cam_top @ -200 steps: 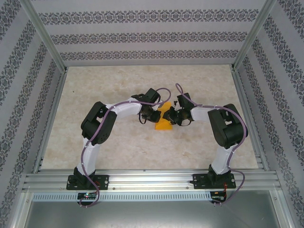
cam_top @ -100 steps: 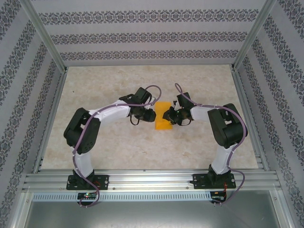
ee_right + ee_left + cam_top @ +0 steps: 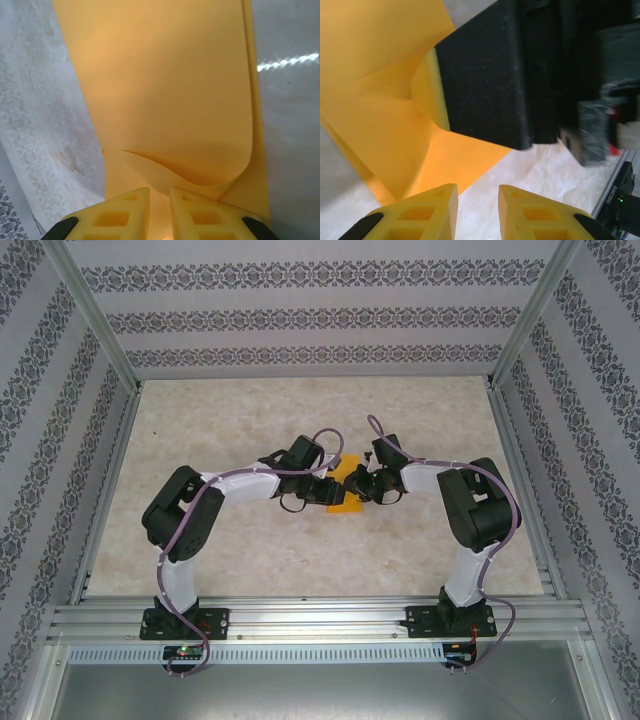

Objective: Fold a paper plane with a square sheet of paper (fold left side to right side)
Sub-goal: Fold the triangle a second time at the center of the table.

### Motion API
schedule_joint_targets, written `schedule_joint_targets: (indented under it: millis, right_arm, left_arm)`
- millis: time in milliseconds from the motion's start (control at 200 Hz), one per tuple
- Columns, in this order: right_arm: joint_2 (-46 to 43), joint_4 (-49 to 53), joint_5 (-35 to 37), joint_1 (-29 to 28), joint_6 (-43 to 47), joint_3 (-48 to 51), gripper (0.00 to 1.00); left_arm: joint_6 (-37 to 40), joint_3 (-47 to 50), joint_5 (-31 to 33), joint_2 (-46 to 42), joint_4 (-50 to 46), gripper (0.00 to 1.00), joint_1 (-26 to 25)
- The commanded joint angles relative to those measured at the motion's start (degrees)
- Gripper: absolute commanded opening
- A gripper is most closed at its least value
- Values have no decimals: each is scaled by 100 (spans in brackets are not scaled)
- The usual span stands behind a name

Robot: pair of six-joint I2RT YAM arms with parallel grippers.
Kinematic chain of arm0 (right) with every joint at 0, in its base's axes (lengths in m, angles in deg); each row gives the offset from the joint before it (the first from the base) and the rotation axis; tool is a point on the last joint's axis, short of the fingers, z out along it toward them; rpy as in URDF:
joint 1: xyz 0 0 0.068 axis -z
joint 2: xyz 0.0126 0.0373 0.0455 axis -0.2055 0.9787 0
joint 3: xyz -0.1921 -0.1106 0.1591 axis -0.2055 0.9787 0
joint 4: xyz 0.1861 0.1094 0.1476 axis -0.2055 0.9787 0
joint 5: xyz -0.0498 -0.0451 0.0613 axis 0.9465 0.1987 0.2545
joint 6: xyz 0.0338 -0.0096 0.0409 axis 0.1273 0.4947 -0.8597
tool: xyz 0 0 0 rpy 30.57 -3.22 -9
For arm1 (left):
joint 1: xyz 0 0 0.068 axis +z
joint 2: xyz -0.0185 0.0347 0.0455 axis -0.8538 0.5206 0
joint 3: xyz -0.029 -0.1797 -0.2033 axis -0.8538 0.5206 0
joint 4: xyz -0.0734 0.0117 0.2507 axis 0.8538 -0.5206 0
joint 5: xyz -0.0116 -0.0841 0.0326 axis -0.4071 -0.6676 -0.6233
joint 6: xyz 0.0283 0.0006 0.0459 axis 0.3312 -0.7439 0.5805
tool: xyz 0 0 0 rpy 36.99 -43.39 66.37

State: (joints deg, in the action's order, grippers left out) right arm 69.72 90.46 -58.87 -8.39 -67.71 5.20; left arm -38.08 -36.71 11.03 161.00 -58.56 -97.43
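Grey patterned walls [image 3: 300,300] on a metal frame [image 3: 100,325], beige marbled table [image 3: 250,550], orange paper [image 3: 345,506] mid-frame in the top view, partly folded, right tool [image 3: 159,200] resting on the paper, left tool [image 3: 477,200] slightly spread, empty, near its corner.

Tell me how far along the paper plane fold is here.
Done: the thin bright orange paper sheet is doubled over, one layer curling onto another. In hand: the right gripper only presses on those layers; the left gripper sits beside with jaws apart, holding nothing. Remaining: the bend is rounded, uncreased, and no pointed dart shape exists.
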Motion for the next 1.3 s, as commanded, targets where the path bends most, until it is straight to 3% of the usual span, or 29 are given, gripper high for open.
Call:
schedule_joint_targets:
  millis: [0,420,984,1294]
  right_arm:
    - [230,386,332,-58,129,28,20]
    - [229,422,348,-67,164,2,20]
    - [238,515,349,-58,233,-106,20]
    - [209,596,377,-41,268,-139,20]
  left_arm:
    - [-168,-206,-155,229,309,28,-48]
    - [-2,-145,301,550,-79,27,-48]
    - [5,8,283,554,-96,27,-153]
    - [16,387,579,406,-277,25,-170]
